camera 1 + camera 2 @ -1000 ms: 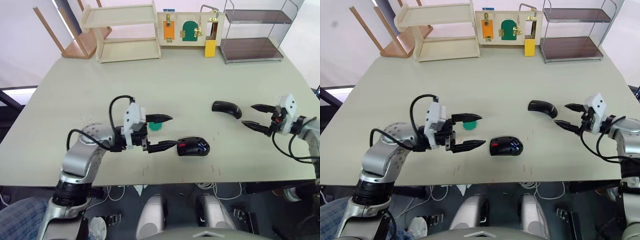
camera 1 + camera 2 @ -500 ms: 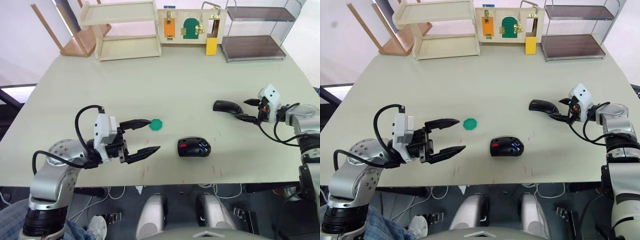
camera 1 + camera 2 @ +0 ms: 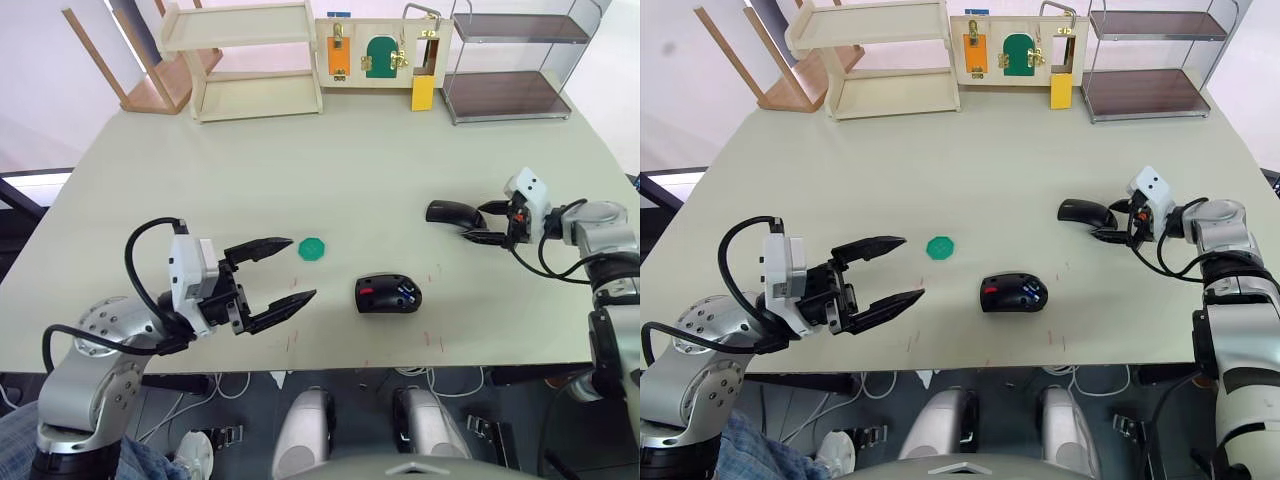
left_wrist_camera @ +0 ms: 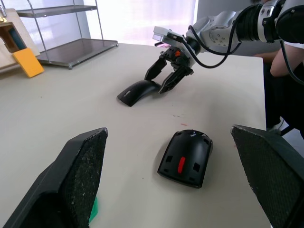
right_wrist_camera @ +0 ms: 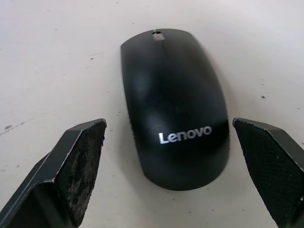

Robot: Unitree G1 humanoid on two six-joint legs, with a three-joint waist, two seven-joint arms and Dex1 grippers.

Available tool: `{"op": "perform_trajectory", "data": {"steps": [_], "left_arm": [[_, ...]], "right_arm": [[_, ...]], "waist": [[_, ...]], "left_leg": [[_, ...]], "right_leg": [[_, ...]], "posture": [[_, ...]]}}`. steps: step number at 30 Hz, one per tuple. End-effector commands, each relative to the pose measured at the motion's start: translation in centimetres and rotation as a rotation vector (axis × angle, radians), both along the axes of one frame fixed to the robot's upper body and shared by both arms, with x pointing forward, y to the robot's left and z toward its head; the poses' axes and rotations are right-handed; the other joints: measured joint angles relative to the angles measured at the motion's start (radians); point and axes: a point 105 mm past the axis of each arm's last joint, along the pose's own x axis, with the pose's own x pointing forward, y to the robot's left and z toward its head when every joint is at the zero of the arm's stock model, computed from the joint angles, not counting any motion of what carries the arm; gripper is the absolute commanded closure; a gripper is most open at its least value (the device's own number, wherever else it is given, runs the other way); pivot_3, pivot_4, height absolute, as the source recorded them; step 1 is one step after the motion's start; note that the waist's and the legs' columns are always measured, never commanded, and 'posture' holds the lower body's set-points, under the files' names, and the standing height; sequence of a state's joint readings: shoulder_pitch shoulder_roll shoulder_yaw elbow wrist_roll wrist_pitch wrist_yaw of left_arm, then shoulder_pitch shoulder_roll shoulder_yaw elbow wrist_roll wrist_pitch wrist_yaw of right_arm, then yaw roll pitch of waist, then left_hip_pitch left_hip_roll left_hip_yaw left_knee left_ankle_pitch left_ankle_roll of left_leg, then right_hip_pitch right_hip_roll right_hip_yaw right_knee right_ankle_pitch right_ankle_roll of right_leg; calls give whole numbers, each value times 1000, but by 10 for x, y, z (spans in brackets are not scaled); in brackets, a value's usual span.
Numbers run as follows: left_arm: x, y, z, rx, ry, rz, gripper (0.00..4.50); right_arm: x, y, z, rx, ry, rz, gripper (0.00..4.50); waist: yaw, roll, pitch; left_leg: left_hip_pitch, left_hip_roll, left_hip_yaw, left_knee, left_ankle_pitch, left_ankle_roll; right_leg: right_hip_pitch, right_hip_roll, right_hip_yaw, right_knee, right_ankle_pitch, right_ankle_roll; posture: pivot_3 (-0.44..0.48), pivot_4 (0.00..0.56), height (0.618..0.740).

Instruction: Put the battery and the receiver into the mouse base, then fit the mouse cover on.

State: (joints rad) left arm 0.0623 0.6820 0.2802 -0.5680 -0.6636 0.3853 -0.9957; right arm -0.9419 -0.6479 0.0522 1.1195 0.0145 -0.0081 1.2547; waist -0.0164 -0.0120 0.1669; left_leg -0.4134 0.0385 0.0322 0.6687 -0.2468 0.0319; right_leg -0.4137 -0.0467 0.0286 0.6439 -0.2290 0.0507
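My left fingers (image 3: 270,278) hang spread wide and empty over the near-left part of the desk (image 3: 150,180), pointing toward the middle. Just beyond their tips lies a small green disc (image 3: 312,247) flat on the surface. To the right of it, near the front edge, sits the mouse base (image 3: 388,294), uncovered, with a red patch in its hollow and a blue glint beside it that may be the battery, though I cannot tell for sure. Farther back and to my right lies the mouse cover (image 5: 175,107), arched side up and bearing white Lenovo lettering. My right fingers (image 3: 482,223) are parted at its near end, one on either side, not yet closed on the shell. At the far edge of the desk stand a wooden shelf (image 3: 250,60), a latch board (image 3: 380,55) and a wire rack (image 3: 505,60).
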Motion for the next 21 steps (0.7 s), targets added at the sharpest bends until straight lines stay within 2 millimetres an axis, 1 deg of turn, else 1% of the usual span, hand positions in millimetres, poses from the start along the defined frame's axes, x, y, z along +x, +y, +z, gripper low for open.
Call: {"op": "perform_trajectory", "data": {"steps": [1,5,8,10,11,17,20,21], "left_arm": [[-4,-3,9,2,-43,-13,98],[-4,-3,9,-1,-41,-12,98],[-4,-4,8,-3,-37,-13,0],[-3,-4,8,-4,-35,-15,0],[-3,-4,7,-3,-35,-16,0],[-1,-5,7,-6,-35,-23,0],[1,-4,7,-4,-36,-24,0],[1,-3,7,0,-35,-25,0]], "right_arm": [[3,-2,15,-28,-43,25,0],[3,-2,16,-31,-48,27,0],[4,-3,17,-33,-58,24,875],[5,-4,18,-34,-63,19,1859],[5,-4,19,-35,-65,17,2144],[5,-6,23,-31,-86,10,2197],[3,-7,27,-32,-92,30,2197],[1,-5,30,-29,-98,57,2197]], "waist": [[0,0,0],[0,0,0],[0,0,0],[0,0,0],[0,0,0],[0,0,0],[0,0,0],[0,0,0]], "left_leg": [[0,0,0,0,0,0],[0,0,0,0,0,0],[0,0,0,0,0,0],[0,0,0,0,0,0],[0,0,0,0,0,0],[0,0,0,0,0,0],[0,0,0,0,0,0],[0,0,0,0,0,0]], "right_leg": [[0,0,0,0,0,0],[0,0,0,0,0,0],[0,0,0,0,0,0],[0,0,0,0,0,0],[0,0,0,0,0,0],[0,0,0,0,0,0],[0,0,0,0,0,1],[0,0,0,0,2,3]], "posture": [[0,150,740],[0,150,740],[0,150,740],[0,150,740],[0,150,740],[0,150,740],[0,150,740],[0,150,740]]}}
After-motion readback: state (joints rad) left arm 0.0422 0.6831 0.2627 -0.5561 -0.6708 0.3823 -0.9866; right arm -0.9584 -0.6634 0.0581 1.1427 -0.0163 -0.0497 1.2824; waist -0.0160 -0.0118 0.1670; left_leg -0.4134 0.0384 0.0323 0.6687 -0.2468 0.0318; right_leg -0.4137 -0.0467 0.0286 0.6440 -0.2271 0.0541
